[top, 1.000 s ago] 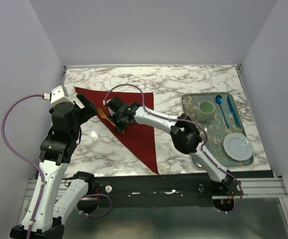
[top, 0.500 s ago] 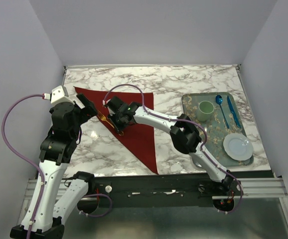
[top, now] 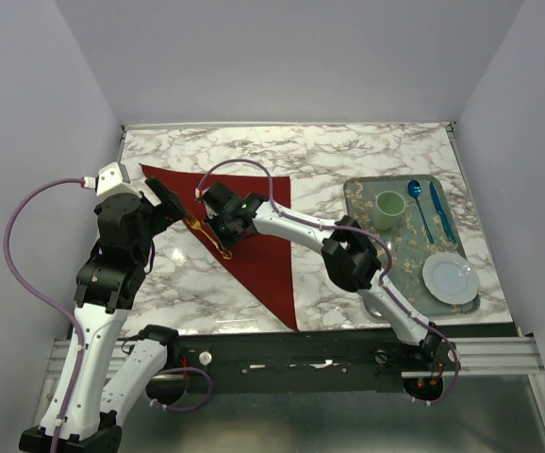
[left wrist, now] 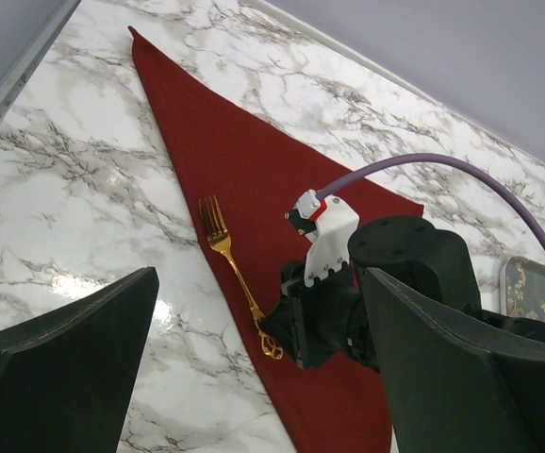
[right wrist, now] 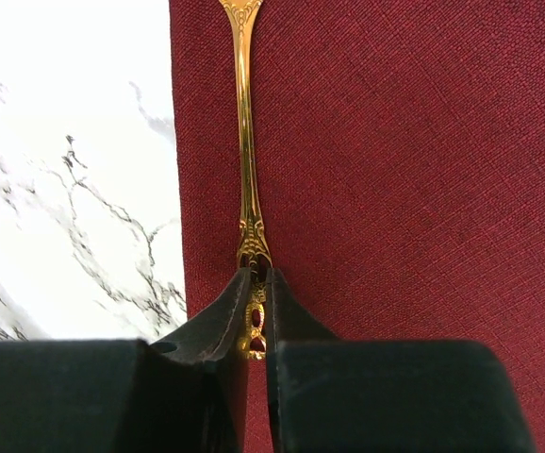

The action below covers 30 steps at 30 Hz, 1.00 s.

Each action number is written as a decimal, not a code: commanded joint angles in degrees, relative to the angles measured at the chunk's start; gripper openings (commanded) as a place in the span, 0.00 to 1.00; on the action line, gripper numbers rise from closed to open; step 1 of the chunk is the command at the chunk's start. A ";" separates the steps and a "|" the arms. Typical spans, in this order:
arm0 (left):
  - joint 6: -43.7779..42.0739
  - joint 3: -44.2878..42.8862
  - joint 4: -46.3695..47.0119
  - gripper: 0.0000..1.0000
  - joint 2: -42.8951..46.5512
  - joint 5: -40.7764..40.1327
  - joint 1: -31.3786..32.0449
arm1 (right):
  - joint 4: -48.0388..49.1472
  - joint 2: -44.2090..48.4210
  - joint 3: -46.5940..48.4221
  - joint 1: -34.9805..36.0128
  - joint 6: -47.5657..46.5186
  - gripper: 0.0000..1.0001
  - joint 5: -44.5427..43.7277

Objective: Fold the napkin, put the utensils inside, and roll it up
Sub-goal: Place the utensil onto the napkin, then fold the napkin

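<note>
The dark red napkin [top: 268, 264] lies folded in a triangle on the marble table, and shows in the left wrist view [left wrist: 225, 160] and the right wrist view [right wrist: 395, 142]. A gold fork [top: 202, 229] lies along its left edge, tines to the far left [left wrist: 218, 226]. My right gripper [top: 223, 249] is shut on the fork's ornate handle end [right wrist: 244, 142], low on the cloth [right wrist: 256, 278]. My left gripper [top: 171, 203] is open and empty, hovering just left of the napkin's edge and looking down on the fork [left wrist: 258, 274]. No other gold cutlery shows.
A patterned tray [top: 353, 189] at the right holds a green cup [top: 390, 205], a blue spoon [top: 418, 203], a blue knife [top: 440, 209] and a white plate [top: 450, 276]. The right arm stretches across the napkin from the right. White walls enclose the table.
My right gripper has shifted a little to the left with the fork held in it. The left arm has not visibly moved.
</note>
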State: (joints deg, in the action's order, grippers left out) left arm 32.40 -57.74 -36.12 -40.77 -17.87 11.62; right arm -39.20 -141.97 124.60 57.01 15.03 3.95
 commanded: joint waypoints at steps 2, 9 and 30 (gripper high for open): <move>0.55 0.25 0.17 0.99 0.17 1.34 -0.28 | -1.05 -0.94 0.12 0.47 1.84 0.16 -0.34; 3.45 2.01 -0.44 0.99 -5.97 2.22 -0.80 | -1.14 3.79 -1.10 -0.49 4.57 0.31 1.06; 9.35 -3.34 9.76 0.05 -48.95 6.27 -14.69 | 12.57 44.50 -44.52 -7.97 7.74 0.50 5.19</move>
State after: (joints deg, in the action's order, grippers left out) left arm 42.78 -55.72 -28.62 -85.93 -8.56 -3.03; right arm -29.54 -98.45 85.89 49.52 22.46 8.43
